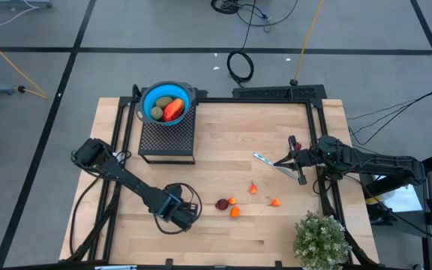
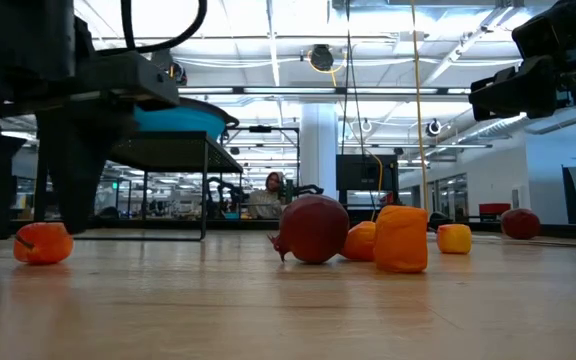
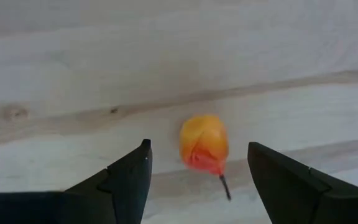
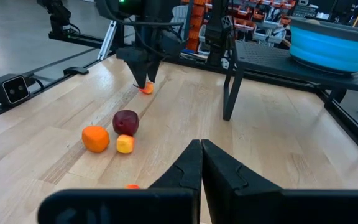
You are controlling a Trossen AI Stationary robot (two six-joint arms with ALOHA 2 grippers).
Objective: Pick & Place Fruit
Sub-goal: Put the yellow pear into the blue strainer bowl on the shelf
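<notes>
Tabletop (image 1: 223, 157): pale wooden planks inside a black frame; grey tiled floor around it, cables trailing across the floor
Room: in the low view a long hall with bright ceiling lights; a person sits far behind the fruit
Stand (image 1: 167, 137): black perforated platform at the tabletop's far left part; blue bowl (image 1: 166, 103) sits at its far end, holding two brownish-green oval fruits (image 1: 160, 106) and a longer red-orange piece (image 1: 173, 110), all close together
Loose fruit: dark red fruit (image 1: 221, 203) near the tabletop's middle front, with small orange ones (image 1: 235, 212) just beside it; two more tiny orange ones (image 1: 275, 202) lie farther toward the right arm
Left gripper (image 3: 199, 163): low over the tabletop near the front left; jaws partly spread and holding nothing; a small orange-yellow fruit with a dark stem (image 3: 204, 144) lies on the wood between the two fingers, touching neither
Right gripper (image 1: 292, 156): over the tabletop's right part, well apart from the loose fruit; jaws pressed together; a thin silvery utensil (image 1: 265, 159) lies just beside it
Potted plant (image 1: 321, 238): bushy green, at the front right corner
</notes>
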